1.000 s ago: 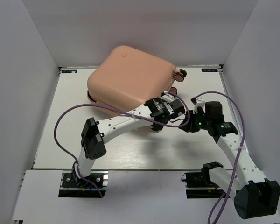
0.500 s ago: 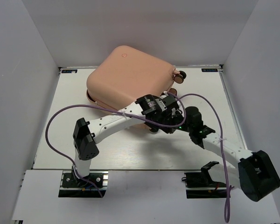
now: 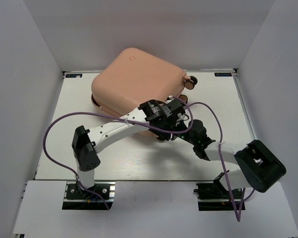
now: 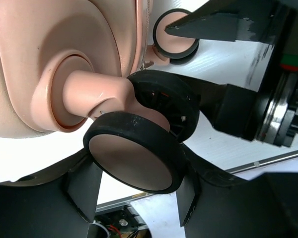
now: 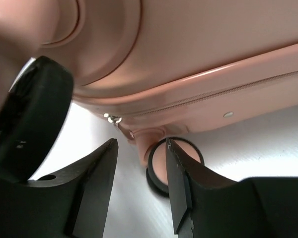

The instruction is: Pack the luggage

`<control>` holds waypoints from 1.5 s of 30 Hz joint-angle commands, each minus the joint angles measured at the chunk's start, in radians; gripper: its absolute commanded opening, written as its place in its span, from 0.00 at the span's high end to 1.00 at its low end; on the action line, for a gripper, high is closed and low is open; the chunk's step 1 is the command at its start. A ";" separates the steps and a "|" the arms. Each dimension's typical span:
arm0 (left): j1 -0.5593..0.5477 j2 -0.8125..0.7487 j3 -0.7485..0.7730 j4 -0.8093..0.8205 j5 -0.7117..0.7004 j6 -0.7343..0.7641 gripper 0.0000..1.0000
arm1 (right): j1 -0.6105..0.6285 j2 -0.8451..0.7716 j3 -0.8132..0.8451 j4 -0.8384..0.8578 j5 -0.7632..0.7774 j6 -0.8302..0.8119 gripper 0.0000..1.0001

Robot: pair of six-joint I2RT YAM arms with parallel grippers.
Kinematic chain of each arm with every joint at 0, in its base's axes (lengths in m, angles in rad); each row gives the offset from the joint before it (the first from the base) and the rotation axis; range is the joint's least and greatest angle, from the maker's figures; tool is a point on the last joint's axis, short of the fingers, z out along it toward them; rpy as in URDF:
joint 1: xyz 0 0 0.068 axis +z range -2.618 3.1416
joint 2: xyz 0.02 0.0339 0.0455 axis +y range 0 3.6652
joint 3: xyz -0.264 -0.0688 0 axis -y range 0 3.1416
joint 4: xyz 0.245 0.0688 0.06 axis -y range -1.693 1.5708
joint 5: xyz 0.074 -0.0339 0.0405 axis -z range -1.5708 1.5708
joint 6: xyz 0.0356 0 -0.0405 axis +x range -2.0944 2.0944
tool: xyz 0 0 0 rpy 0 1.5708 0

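The luggage, a pale pink hard shell, lies shut at the back of the white table. My left gripper is at its near right corner. In the left wrist view that gripper is shut on a black-rimmed luggage wheel, with a finger pressed against each side. My right gripper is just below it. In the right wrist view it stands open and holds nothing. It points at the zip pull and a lower wheel under the shell.
Another wheel sticks out at the luggage's far right corner. Purple cables loop over the table beside both arms. White walls close in the left, right and back. The arm bases sit at the near edge.
My right arm has swung left and forward to the luggage's near right corner, and its jaws have spread wider. The left arm has shifted slightly left, still on the wheel.
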State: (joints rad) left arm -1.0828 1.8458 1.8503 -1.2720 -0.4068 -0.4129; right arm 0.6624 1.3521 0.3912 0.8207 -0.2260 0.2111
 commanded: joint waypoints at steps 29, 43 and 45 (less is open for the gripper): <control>0.012 -0.184 -0.120 0.258 0.011 -0.112 1.00 | 0.065 0.199 -0.107 0.729 0.043 0.016 0.54; 0.011 -0.194 -0.111 0.273 0.010 -0.125 1.00 | 0.082 0.255 -0.020 0.730 0.169 0.053 0.56; 0.011 -0.191 -0.111 0.272 0.008 -0.129 1.00 | 0.091 0.263 -0.015 0.732 0.175 0.079 0.59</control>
State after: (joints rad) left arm -1.0744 1.7706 1.7096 -1.1286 -0.4160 -0.5396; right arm 0.7483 1.5990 0.3233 1.2854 -0.1181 0.2489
